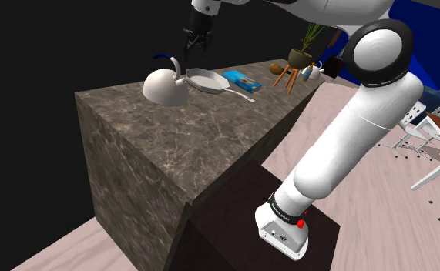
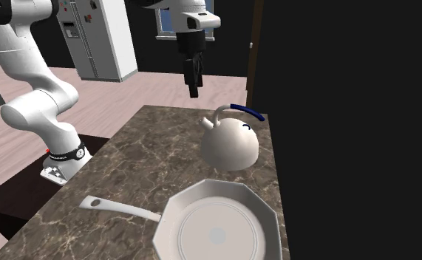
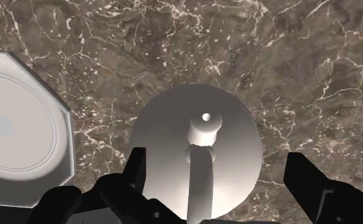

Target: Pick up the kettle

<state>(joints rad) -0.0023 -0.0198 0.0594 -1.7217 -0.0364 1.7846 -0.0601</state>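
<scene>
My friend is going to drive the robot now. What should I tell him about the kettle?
Gripper: open and empty, hanging above the kettle, not touching it.
Kettle: white, upright on the marbled counter, next to the pale pan.
Done: the gripper is roughly lined up over the kettle.
Left: go down, close on the handle, lift.

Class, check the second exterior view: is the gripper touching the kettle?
No, the gripper hangs in the air above the kettle, with open space between the fingertips and the kettle's handle.
</scene>
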